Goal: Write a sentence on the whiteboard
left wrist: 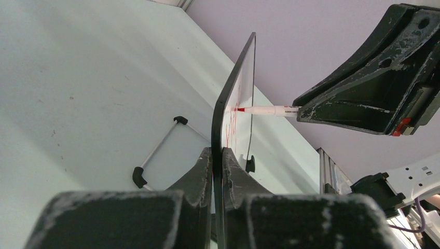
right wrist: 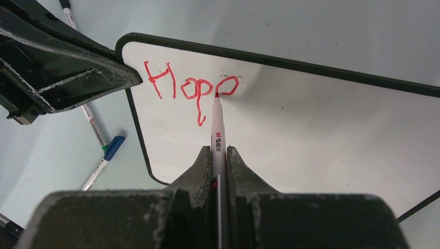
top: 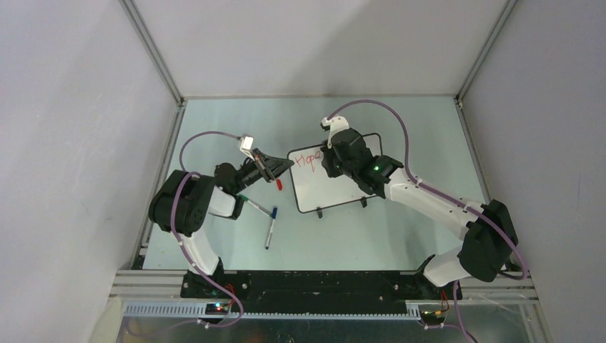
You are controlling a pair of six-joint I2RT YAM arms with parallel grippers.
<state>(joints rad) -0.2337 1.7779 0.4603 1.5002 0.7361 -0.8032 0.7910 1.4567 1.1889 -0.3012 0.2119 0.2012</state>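
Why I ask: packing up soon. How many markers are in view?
3. A red marker in the right gripper, tip on the whiteboard; a green-tipped marker and a blue-capped marker on the table left of it. Others may hide under arms.

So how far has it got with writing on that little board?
Done: the red letters "Hop" stand on the whiteboard, near one corner. In hand: the right fingers grip a red marker whose tip touches a fourth letter, seemingly an e, while the left fingers clamp the board's edge. Left: the board is mostly blank, so any further words are not yet written.
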